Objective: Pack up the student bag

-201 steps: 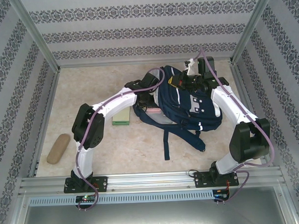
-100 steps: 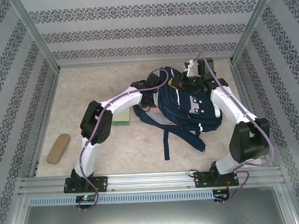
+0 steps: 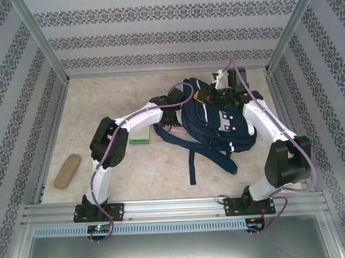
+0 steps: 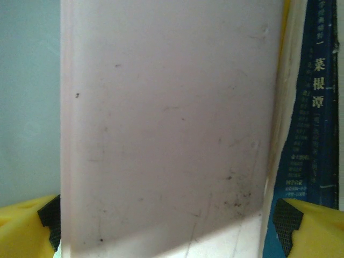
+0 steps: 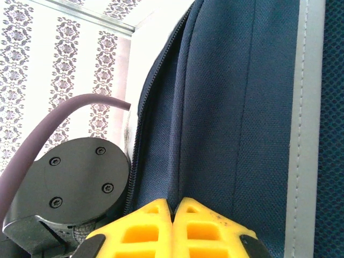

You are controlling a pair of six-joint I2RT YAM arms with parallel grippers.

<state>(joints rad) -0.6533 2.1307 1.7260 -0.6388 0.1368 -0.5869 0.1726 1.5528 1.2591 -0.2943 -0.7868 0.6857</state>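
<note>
- student bag (image 3: 218,127) lies on the table (image 3: 134,170), right of middle and toward the far wall. Its light-grey patches face up, and one navy strap (image 3: 192,165) trails toward the near edge.
- My right gripper (image 5: 174,215) is at the bag's far top edge. The yellow fingertips are pressed together with a fold of the navy fabric pinched between them, just beside the zipper line.
- The top view shows the same thing: my right gripper (image 3: 208,95) sits on top of the bag, with the arm arched in from the right.
- My left gripper (image 4: 166,226) is at the bag's left side, at the mouth, with the fingers spread wide.
- A pale pink flat case (image 4: 172,107) fills the gap between my left pads. I can't tell whether the pads press on it or stand just off it.
- A dark blue book (image 4: 314,107) with printed characters on its spine stands just right of the pink case, touching it or nearly so.
- A green flat box (image 3: 140,136) lies on the table just left of the bag, under my left forearm.
- A tan oblong thing (image 3: 67,170) lies well apart from the bag, at the left near the side wall.
</note>
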